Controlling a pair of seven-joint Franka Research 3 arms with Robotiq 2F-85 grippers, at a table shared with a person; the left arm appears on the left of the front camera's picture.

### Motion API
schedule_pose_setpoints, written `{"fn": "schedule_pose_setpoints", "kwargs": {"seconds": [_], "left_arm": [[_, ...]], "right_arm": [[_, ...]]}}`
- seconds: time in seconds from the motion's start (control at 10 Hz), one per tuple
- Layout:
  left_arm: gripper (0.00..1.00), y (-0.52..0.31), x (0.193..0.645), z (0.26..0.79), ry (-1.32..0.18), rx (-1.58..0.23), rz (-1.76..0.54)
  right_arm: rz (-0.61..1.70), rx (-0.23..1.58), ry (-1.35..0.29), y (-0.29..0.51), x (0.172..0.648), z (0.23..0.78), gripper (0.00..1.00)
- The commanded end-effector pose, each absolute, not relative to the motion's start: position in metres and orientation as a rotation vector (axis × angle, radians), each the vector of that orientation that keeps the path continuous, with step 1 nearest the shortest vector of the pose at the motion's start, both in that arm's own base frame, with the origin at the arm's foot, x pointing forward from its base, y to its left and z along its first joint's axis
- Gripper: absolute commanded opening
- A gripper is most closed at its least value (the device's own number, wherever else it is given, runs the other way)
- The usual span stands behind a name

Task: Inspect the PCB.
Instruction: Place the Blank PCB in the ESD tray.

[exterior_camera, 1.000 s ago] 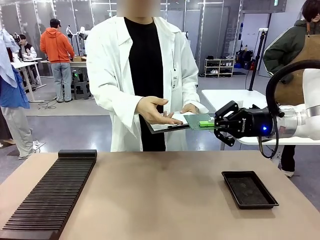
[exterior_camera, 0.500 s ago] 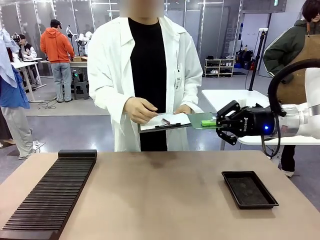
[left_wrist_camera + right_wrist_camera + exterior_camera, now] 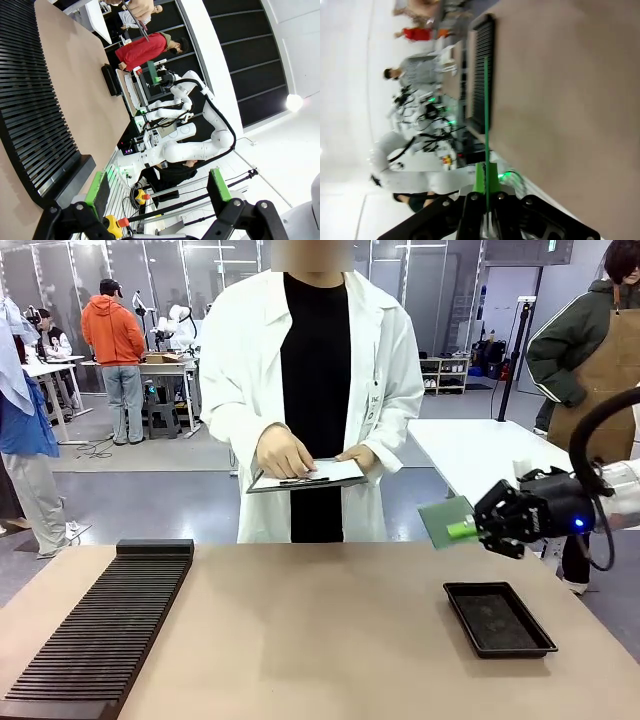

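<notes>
So the right gripper (image 3: 470, 528) is clamped tight on the thin flat green rectangular PCB (image 3: 447, 522), holding it tilted up in the air, above and a bit left of the shallow black rectangular plastic tray (image 3: 498, 618) on the tan table (image 3: 320, 630). In the right wrist view the board (image 3: 486, 120) shows edge-on between the 2 green pads. The left gripper (image 3: 157, 187) hangs spread wide, nothing in it. Well left of that tray lies a long black ribbed rack (image 3: 100, 630). Beyond the tray, a person in a white coat holds a dark clipboard (image 3: 305, 475) in both hands.
</notes>
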State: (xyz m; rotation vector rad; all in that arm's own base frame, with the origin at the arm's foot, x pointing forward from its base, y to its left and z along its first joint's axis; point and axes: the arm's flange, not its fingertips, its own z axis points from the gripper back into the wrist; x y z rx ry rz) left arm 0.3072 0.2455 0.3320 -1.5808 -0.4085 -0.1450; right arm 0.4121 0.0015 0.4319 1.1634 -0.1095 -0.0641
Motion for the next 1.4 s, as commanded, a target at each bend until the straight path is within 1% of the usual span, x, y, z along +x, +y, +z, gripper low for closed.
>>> {"fn": "schedule_pose_setpoints", "kwargs": {"seconds": [0.0,0.1,0.2,0.4,0.7,1.0,1.3], "left_arm": [[1.00,0.245,0.309,0.338,-0.396,-1.557,-0.132],[1.00,0.245,0.309,0.338,-0.396,-1.557,-0.132],[1.00,0.245,0.309,0.338,-0.396,-1.557,-0.132],[1.00,0.245,0.309,0.338,-0.396,-1.557,-0.132],[1.00,0.245,0.309,0.338,-0.396,-1.557,-0.132],[1.00,0.245,0.309,0.338,-0.396,-1.557,-0.132],[1.00,0.245,0.309,0.338,-0.396,-1.557,-0.132]], "right_arm": [[-0.050,1.097,-0.132,-0.013,0.413,0.411,0.03],[-0.072,1.075,-0.150,-0.022,0.415,0.398,0.03],[-0.122,0.994,-0.221,-0.034,0.419,0.381,0.03],[-0.110,0.926,-0.230,-0.047,0.430,0.351,0.03],[-0.074,0.828,-0.176,-0.053,0.446,0.332,0.03],[-0.088,0.746,-0.161,-0.051,0.459,0.318,0.03],[-0.095,0.726,-0.160,-0.045,0.467,0.310,0.03]]}}
